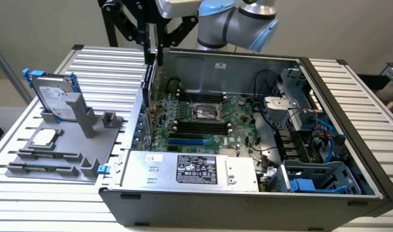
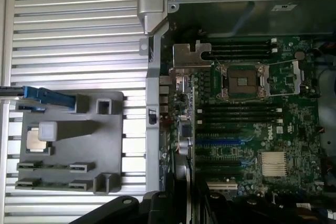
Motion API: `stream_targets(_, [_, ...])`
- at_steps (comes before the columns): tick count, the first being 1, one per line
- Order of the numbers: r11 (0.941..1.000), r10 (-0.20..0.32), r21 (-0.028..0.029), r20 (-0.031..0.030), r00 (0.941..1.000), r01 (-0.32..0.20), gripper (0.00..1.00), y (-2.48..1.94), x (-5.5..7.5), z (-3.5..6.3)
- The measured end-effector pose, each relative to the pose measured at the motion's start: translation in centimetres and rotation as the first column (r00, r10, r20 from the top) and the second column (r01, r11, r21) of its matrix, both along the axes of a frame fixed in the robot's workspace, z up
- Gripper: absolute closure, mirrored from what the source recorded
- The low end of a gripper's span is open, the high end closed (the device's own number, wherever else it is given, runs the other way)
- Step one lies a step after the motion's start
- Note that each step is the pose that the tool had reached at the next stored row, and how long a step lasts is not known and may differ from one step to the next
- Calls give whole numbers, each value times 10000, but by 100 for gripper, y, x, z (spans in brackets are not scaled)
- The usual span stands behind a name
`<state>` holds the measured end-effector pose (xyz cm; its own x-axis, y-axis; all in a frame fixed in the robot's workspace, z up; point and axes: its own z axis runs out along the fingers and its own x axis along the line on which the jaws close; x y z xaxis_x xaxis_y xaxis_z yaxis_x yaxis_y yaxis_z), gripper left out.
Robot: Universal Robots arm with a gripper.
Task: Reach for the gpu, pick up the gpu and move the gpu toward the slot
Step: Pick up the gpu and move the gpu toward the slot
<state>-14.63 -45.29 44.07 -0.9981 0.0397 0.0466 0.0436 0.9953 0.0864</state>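
My gripper [image 1: 152, 46] hangs over the open computer case's wall on the exterior view's left, shut on the gpu [image 1: 147, 72]. From there the card shows as a dark sliver, edge-on, pointing down along the wall's inner side. In the wrist view the gpu [image 2: 187, 129] runs as a thin edge out from my dark fingers [image 2: 157, 205], ending in its silver bracket [image 2: 185, 59]. It sits above the motherboard's edge, beside the blue slot [image 2: 220, 141], which also shows on the board [image 1: 187, 142]. The card is held above the board, apart from the slot.
A grey holder tray [image 1: 61, 145] on the exterior view's left carries a silver hard drive with blue rails [image 1: 53, 96], a chip [image 1: 43, 137] and memory sticks [image 1: 45, 155]. The case [image 1: 248, 203] holds a power supply [image 1: 193, 169], cables and a blue drive cage [image 1: 312, 183].
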Motion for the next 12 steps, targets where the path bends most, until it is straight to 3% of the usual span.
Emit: stream_targets(12, [10000,1,-2,-3,10000,-1,74,0,543,-66])
